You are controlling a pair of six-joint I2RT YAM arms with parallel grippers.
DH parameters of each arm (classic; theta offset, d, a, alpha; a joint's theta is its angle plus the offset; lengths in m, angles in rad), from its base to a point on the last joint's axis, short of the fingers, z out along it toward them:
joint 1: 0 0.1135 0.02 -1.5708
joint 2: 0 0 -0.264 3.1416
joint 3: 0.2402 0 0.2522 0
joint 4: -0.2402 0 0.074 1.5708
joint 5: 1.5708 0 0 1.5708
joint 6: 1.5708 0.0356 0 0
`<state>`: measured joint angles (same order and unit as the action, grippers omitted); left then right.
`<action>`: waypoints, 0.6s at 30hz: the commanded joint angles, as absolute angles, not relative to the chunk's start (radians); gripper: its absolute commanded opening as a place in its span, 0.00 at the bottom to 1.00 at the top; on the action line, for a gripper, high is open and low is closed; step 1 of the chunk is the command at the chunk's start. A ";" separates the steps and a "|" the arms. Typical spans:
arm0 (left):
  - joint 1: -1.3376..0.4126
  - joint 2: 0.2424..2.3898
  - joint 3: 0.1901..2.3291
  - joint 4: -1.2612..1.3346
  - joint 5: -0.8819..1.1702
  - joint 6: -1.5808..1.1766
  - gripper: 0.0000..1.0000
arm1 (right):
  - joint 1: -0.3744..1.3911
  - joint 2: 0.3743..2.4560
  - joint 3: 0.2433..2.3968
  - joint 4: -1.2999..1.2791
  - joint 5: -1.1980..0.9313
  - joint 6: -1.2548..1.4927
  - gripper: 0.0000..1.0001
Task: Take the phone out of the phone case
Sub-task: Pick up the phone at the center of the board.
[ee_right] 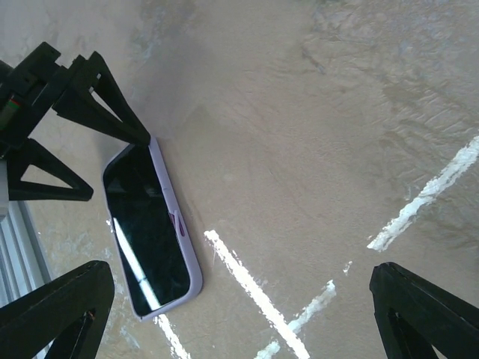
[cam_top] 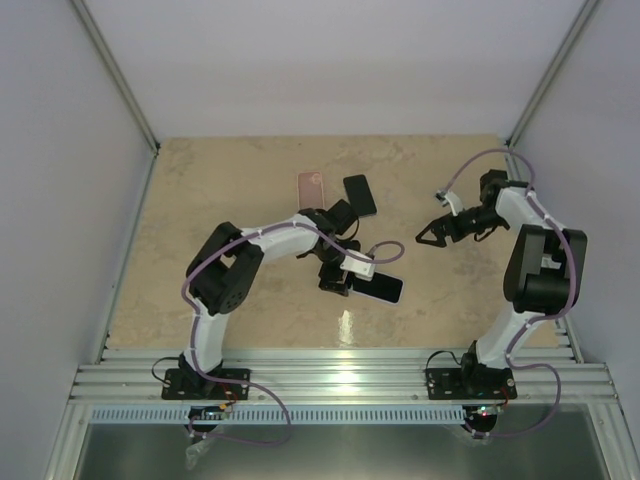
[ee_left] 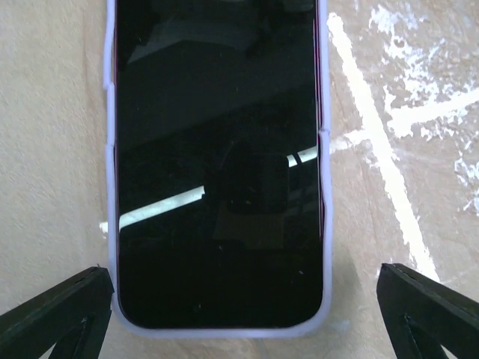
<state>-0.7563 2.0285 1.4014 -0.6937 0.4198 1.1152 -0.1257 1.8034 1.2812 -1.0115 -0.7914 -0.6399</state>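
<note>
A black-screened phone in a lavender case point(cam_top: 380, 288) lies face up on the beige table. In the left wrist view the phone point(ee_left: 217, 164) fills the middle, with the case rim point(ee_left: 224, 331) round its near end. My left gripper point(cam_top: 347, 279) point(ee_left: 243, 314) is open, its fingertips point(ee_left: 60, 310) wide on either side of the phone's near end and not touching it. My right gripper point(cam_top: 427, 235) point(ee_right: 239, 314) is open and empty, up and to the right of the phone point(ee_right: 147, 228), well apart from it.
A bare black phone point(cam_top: 360, 195) and an empty pink case point(cam_top: 312, 187) lie at the back middle of the table. My left gripper's fingers point(ee_right: 82, 90) show in the right wrist view at the phone's far end. Grey walls stand on three sides.
</note>
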 commanded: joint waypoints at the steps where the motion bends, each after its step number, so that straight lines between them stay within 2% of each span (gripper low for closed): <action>1: -0.776 2.041 1.400 -0.661 0.433 1.137 0.99 | -0.130 1.826 1.276 -1.027 -0.841 -0.663 0.96; 13: -0.818 2.099 1.385 -0.578 0.316 1.139 0.99 | -0.132 1.847 1.254 -1.048 -0.853 -0.694 0.96; 18: -0.818 2.121 1.450 -0.605 0.312 1.118 0.82 | -0.127 1.901 1.247 -1.062 -0.886 -0.707 0.92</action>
<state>-0.8131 2.0747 1.4227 -0.6205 0.3679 1.1118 -0.1265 1.8442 1.2625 -1.0363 -0.8345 -0.6716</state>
